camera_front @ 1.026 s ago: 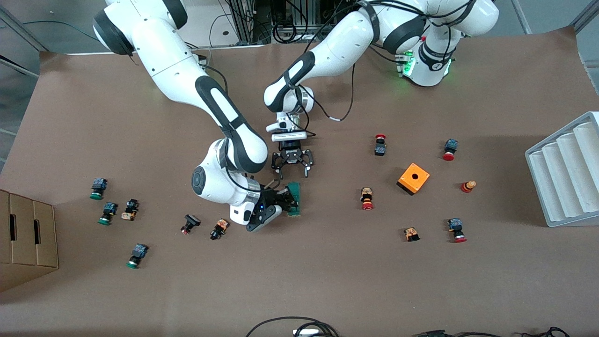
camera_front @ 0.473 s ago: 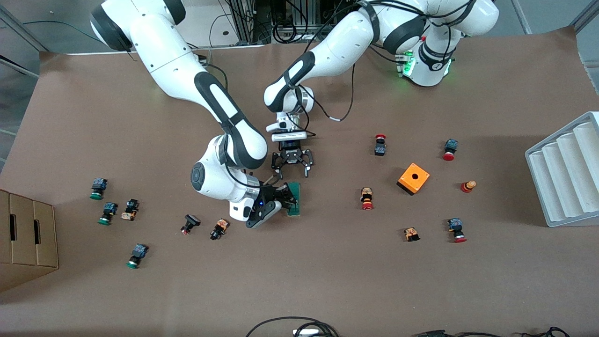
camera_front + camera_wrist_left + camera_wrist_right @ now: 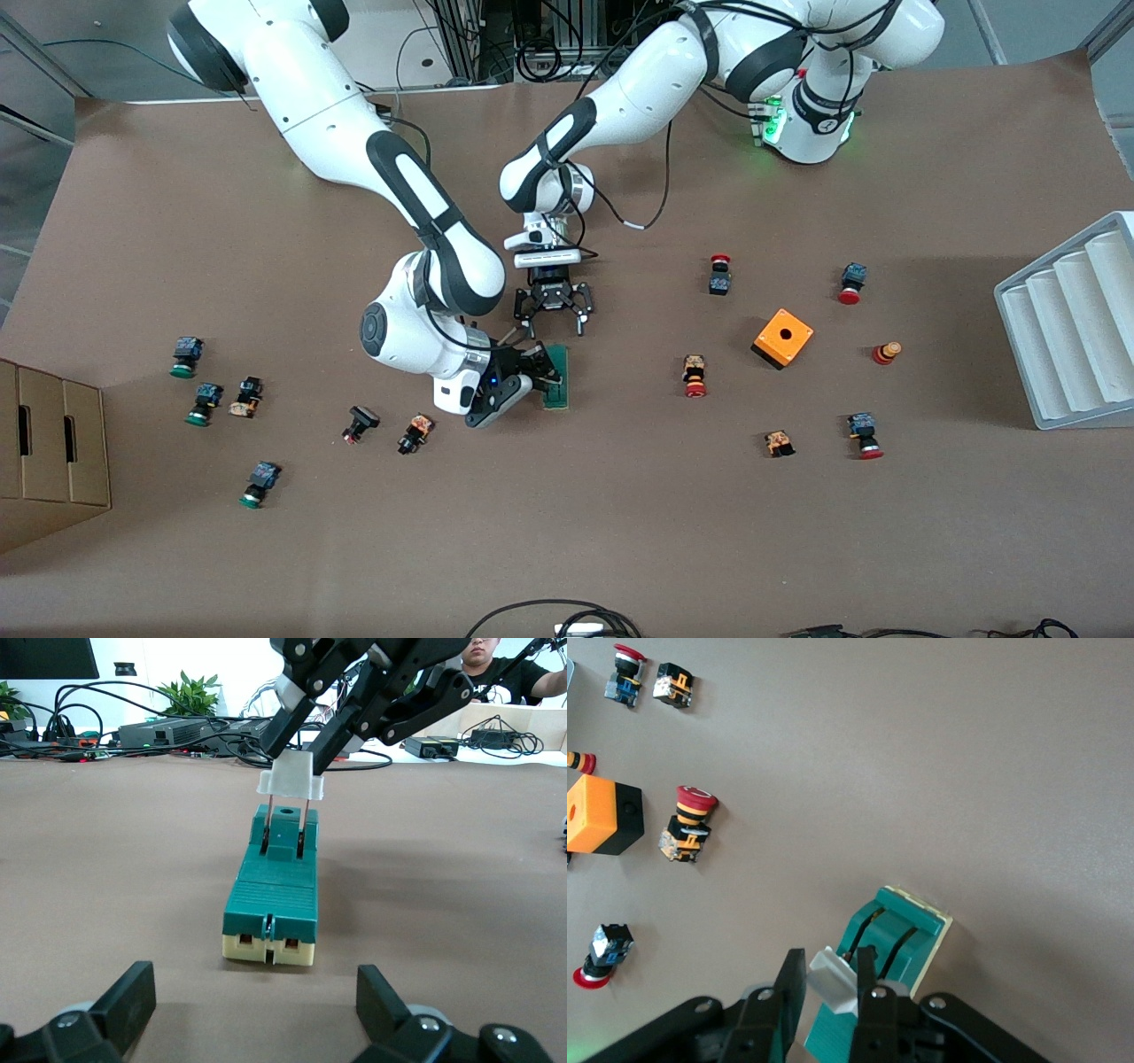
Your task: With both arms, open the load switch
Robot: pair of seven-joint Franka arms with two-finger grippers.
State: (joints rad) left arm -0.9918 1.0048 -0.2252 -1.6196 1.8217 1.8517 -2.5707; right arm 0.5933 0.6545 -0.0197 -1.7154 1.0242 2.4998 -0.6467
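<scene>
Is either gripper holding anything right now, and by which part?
The right gripper pinches the white handle of the load switch. The left gripper, open, holds nothing.

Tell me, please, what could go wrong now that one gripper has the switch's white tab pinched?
1. The right gripper is shut on the white tab, lifted on thin pins above the load switch. Nothing pins the green body down, so it may rise or tip with the pull.
2. The left gripper stands open over the table beside the switch; closing off-centre could shove it.
3. An angled pull might bend the pins.
</scene>
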